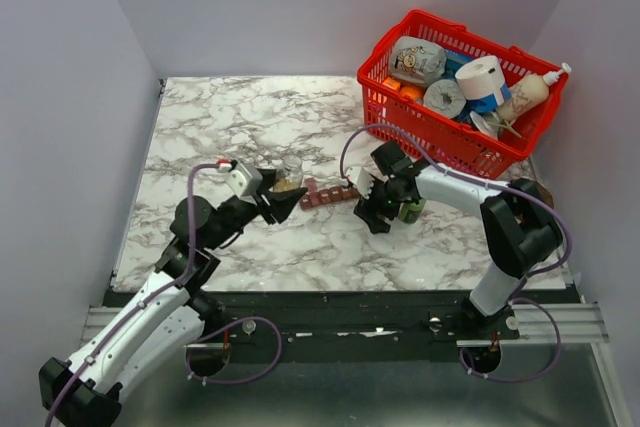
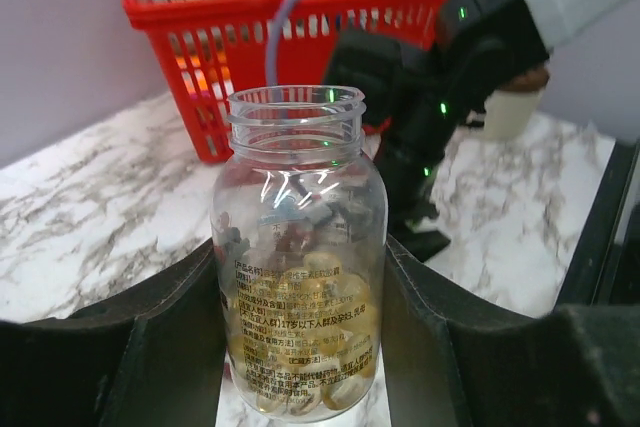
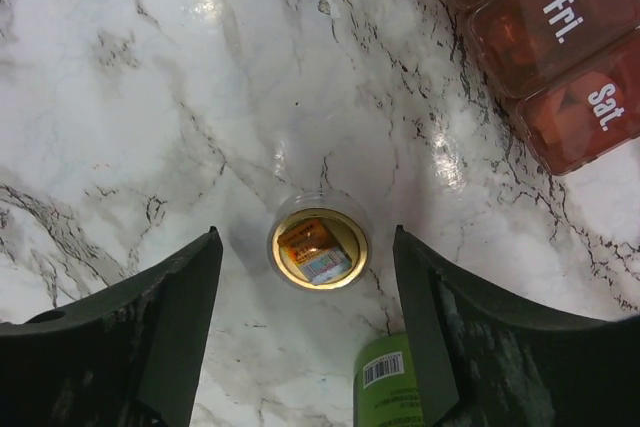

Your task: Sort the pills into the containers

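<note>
While left fingers (image 2: 150,347) clamp uncapped bottle (image 2: 300,247), right fingers (image 3: 150,327) gape wide over cap (image 3: 318,250); right wrist shows organiser (image 3: 560,17) lids.

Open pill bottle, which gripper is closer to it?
Left. The left gripper grips the bottle in its jaws; the right gripper hangs past the pill organiser, over a cap.

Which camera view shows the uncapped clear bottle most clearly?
The left wrist view: the clear bottle fills the frame, held in the left pincer, mouth open, pills at its bottom. The top external view shows it only small. The right wrist view does not show it.
</note>
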Tool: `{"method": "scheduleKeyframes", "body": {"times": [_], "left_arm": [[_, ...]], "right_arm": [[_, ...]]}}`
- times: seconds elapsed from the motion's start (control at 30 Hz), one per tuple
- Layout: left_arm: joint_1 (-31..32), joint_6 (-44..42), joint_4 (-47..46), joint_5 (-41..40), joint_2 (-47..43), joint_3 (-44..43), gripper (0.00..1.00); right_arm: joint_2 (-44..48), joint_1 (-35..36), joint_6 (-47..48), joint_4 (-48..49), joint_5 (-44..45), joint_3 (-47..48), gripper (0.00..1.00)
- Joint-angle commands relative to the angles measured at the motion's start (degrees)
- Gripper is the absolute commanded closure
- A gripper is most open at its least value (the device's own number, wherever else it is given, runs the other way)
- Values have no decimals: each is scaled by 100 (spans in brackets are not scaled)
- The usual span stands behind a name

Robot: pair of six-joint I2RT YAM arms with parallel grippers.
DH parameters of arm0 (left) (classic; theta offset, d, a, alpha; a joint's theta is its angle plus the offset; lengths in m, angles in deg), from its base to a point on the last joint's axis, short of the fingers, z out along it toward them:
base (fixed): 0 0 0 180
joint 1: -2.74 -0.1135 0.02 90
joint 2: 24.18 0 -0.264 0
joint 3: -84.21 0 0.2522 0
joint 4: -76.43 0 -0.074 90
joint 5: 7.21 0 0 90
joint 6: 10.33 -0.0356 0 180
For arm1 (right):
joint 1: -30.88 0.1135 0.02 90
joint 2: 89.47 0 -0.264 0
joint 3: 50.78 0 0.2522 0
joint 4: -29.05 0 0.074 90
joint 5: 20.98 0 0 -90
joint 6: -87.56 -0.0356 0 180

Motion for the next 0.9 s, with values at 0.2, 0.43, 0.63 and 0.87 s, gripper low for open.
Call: {"method": "scheduleKeyframes", "body": {"times": [0.2,0.43,0.63,0.87], "left_arm": [[-993,4176,-3793,-415,397,-1037,100],[-1459,6697,-4331,758,1021,-1792,100],[-1609,9341,-6133,2455,2075,-2854,100],[-2021,7305,-911,3637,1998,-3742,100]], "right_arm": [[953,16,202,-479,-724,578,0],[1243,-1,220,-427,-900,587,0],[1375,-54,211,-374,-1023,586,0],[1419,-98,167,-321,-988,525,0]]}}
